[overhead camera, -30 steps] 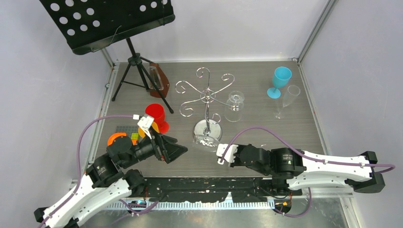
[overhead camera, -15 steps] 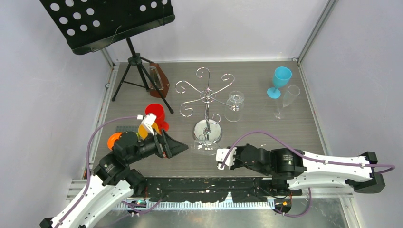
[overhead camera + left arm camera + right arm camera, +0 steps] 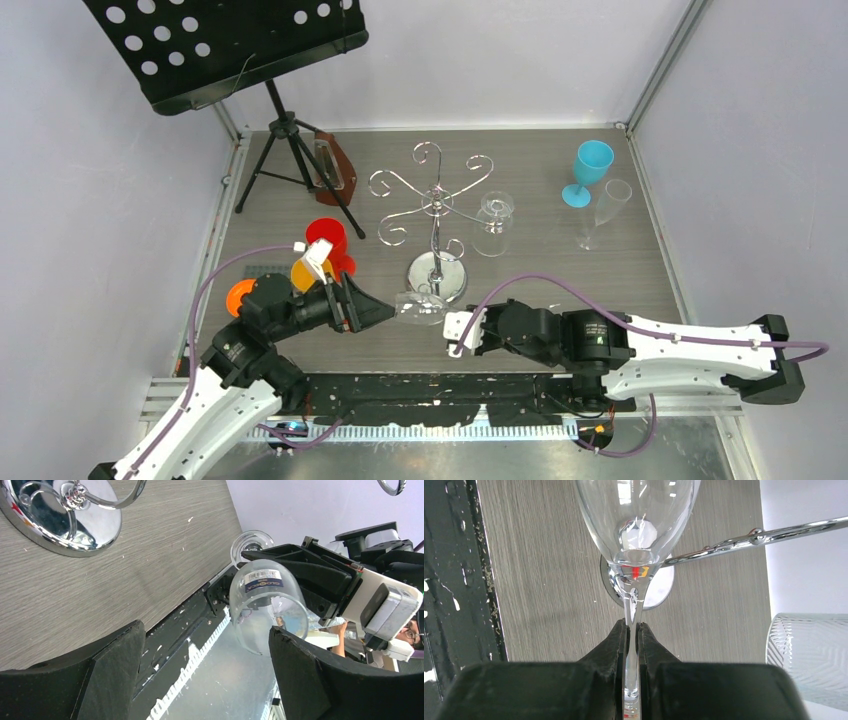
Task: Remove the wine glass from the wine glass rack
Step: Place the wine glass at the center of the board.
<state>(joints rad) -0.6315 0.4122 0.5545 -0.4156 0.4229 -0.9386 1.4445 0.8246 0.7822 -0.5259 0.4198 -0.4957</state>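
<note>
The clear wine glass [image 3: 420, 308] lies sideways in the air, just in front of the chrome wine glass rack [image 3: 436, 205] and off its arms. My right gripper [image 3: 458, 333] is shut on the glass's stem [image 3: 632, 615], with the bowl [image 3: 639, 520] pointing away from it. My left gripper [image 3: 386, 313] is open and faces the bowl's mouth. In the left wrist view the bowl [image 3: 265, 605] hangs just ahead of the wide jaws [image 3: 207, 647], close to the right finger [image 3: 310, 680]. Neither finger touches the glass. The rack's mirror base [image 3: 50, 525] sits beyond.
A black music stand [image 3: 285, 130] stands at the back left. Beside my left arm are a red cup [image 3: 328, 240] and orange pieces [image 3: 240, 295]. A ribbed tumbler [image 3: 493, 222] hangs by the rack. A blue goblet [image 3: 588, 170] and a clear flute [image 3: 605, 210] stand back right.
My right gripper has carried the wine glass a little leftward. My left gripper has come down a little by the bowl's mouth, its jaws a little narrower.
</note>
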